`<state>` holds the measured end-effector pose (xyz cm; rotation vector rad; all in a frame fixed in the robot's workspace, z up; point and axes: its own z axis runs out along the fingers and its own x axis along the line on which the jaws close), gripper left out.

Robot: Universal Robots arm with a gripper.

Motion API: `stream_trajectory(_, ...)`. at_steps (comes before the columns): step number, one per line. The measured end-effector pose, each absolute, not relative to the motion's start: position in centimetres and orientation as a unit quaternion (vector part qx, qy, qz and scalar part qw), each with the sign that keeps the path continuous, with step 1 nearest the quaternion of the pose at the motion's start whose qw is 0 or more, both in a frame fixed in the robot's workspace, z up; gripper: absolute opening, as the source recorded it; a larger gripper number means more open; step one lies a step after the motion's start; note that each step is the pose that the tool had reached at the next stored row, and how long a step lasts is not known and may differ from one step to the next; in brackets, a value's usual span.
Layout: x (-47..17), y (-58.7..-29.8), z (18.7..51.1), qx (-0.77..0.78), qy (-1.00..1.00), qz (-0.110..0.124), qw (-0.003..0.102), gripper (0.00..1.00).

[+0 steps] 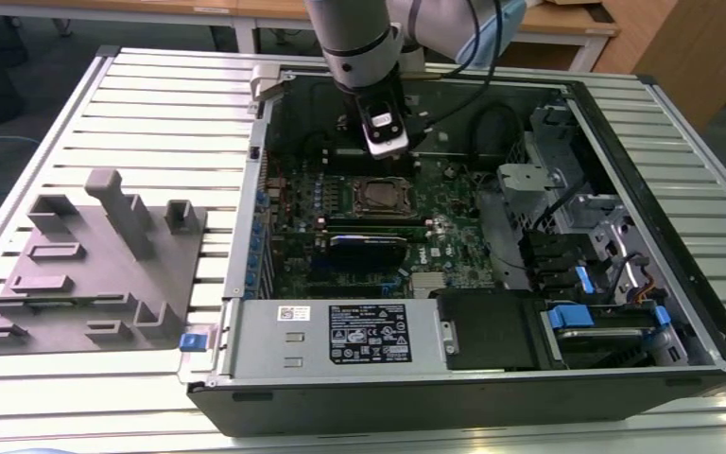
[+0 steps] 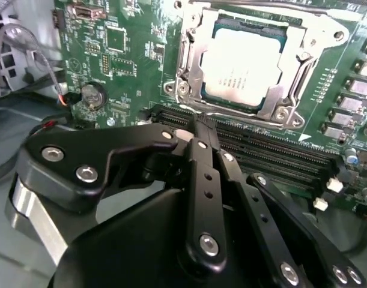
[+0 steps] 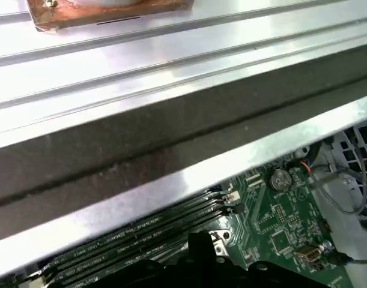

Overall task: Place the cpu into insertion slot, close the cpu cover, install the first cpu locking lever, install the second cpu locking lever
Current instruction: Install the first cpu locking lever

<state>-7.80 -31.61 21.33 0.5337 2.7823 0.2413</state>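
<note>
- Above the open computer case [image 1: 490,312] in the exterior view, the arm [image 1: 353,38] reaches straight down, its end effector [image 1: 385,142] hanging over the motherboard [image 1: 376,227] just beyond the insertion slot [image 1: 377,195]; whether its fingers are together or apart cannot be told from this angle.
- Beside the case, toward the exterior view's left, a grey fixture tray [image 1: 86,274] sits on the slatted desk [image 1: 174,104].
- Second wrist view: the end effector [image 2: 198,135] has its black fingers [image 2: 202,159] pressed together, holding nothing, tips near the memory slots [image 2: 273,150].
- Beyond them the cpu [image 2: 243,60] lies seated in the insertion slot [image 2: 291,75], with the cpu cover [image 2: 318,30] framing it.
- First wrist view: the case's metal edge [image 3: 171,180] crosses above memory slots [image 3: 141,240] and green board.
</note>
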Motion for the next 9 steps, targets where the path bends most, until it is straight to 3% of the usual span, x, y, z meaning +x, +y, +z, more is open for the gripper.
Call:
stream_trajectory(6,-7.48,-31.57,21.36,0.184,0.970,0.038,0.156,0.11)
stream_trajectory(9,-7.47,-31.58,21.37,0.183,0.970,0.034,0.157,0.11)
